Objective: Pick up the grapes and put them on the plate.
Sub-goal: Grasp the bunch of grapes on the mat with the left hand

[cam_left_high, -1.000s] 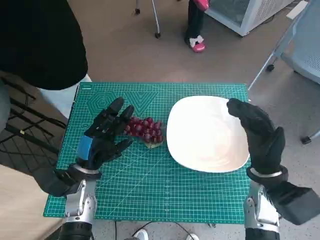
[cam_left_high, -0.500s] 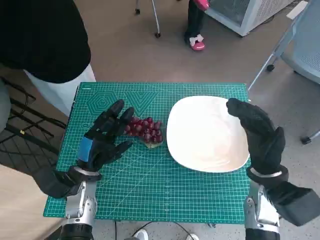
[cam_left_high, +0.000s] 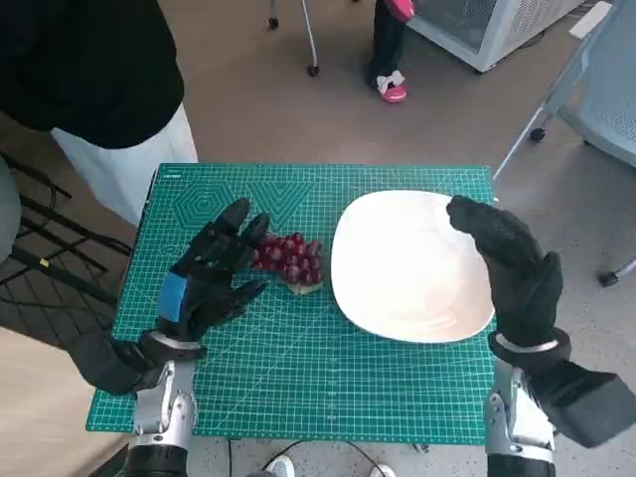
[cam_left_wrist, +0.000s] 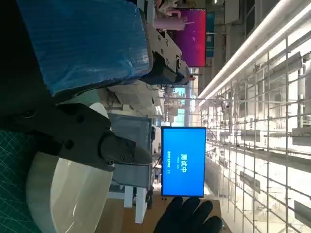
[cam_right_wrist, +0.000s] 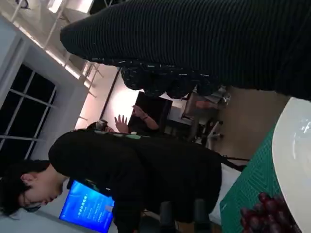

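Red grapes [cam_left_high: 288,259] on the green cutting mat [cam_left_high: 298,348] of the worktop, just left of the white plate [cam_left_high: 412,263] and not yet lifted. Left robot hand [cam_left_high: 209,273] beside the bunch, fingers spread and holding nothing, fingertips at its near edge, seemingly poised to close around it. Right robot hand [cam_left_high: 507,268] raised at the plate's far rim, fingers apart and empty, apparently kept clear of the landing spot. Plate bare, close enough for a short carry. Standing at the worktop's left corner, a person in a black top [cam_left_high: 84,75]. Beyond, a chair base [cam_left_high: 313,45] and a pink shoe [cam_left_high: 390,87] on the floor.
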